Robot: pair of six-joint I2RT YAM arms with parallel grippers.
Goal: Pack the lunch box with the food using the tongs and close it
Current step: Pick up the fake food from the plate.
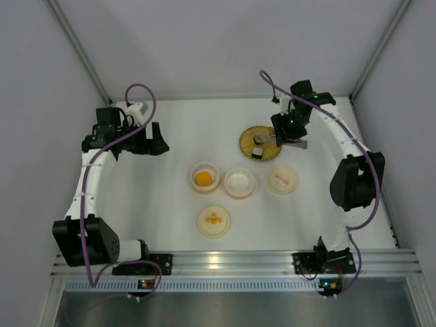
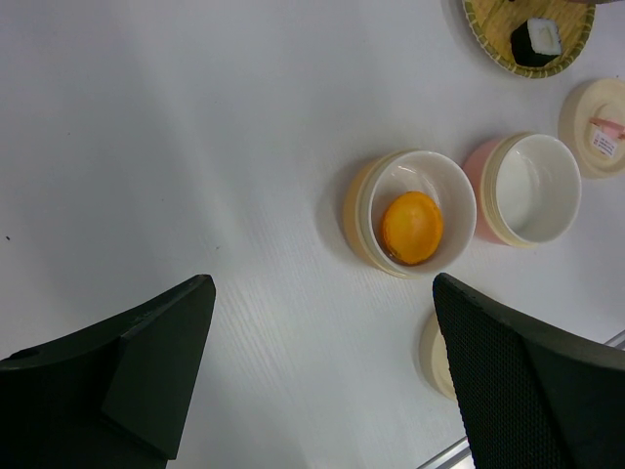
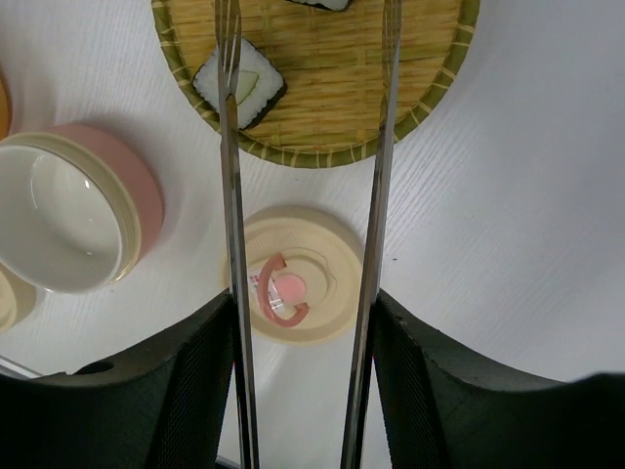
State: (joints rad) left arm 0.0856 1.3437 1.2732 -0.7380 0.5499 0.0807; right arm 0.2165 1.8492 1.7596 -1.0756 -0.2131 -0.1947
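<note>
- The right tool (image 3: 303,332) grips the tongs (image 3: 231,244). Each finger presses the outside of one arm, and the two arms stand apart, nearly parallel.
- The tongs reach out over the bamboo tray (image 3: 430,93) at the far right of the table (image 1: 157,204). Their left arm crosses above a sushi piece (image 3: 259,90) lying just inside the tray's near rim. I cannot tell whether it touches the piece.
- A second piece (image 3: 317,3) is cut off by the picture's edge.
- The left tool (image 2: 322,322) hangs at the far left with its fingers spread wide and nothing between them. A broad stretch of bare table lies under it.
- The orange ball (image 2: 410,227) sits in the yellow bowl (image 2: 363,210), whose rim touches or nearly touches the empty pink bowl (image 2: 485,166) to its right.
- The pink-handled lid (image 3: 322,244) lies flat just near of the tray, close to the pink bowl's right side but apart from it.
- The orange-handled lid (image 1: 214,221) lies alone, near of the bowls.
- Grey walls (image 1: 41,102) close in the left, far and right edges.
</note>
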